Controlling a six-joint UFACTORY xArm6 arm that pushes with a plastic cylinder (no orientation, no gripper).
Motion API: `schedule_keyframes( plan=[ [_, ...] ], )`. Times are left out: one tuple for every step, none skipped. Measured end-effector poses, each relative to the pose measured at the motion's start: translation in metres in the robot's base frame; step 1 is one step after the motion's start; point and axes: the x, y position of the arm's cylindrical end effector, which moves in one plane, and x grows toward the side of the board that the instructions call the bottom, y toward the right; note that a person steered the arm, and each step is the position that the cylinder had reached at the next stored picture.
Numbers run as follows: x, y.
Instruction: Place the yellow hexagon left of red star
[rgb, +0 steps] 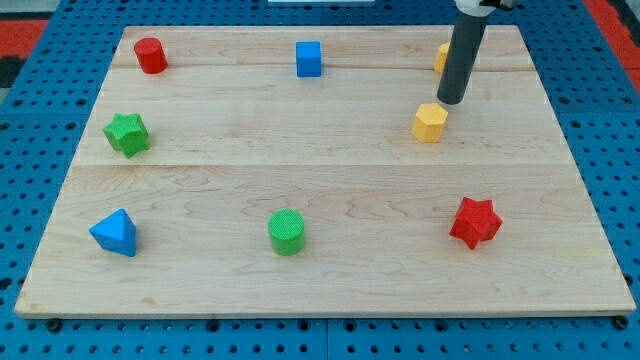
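The yellow hexagon (430, 122) lies on the wooden board at the view's upper right. The red star (475, 222) lies at the view's lower right, below and slightly right of the hexagon. My tip (450, 102) stands just above and to the right of the yellow hexagon, very close to it or touching its top-right edge. The rod rises toward the view's top and partly hides another yellow block (441, 57) behind it.
A red cylinder (150, 55) sits at the top left, a blue cube (309, 59) at top centre, a green star (126, 134) at left, a blue triangular block (114, 232) at bottom left, a green cylinder (287, 232) at bottom centre. The board's edge (320, 312) borders blue pegboard.
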Motion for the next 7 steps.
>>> schedule_keyframes(
  plan=[
    [0.001,0.001],
    [0.025,-0.004],
    [0.065,-0.006],
    [0.04,-0.009],
    [0.042,-0.056],
    [0.066,-0.064],
    [0.099,-0.064]
  ],
)
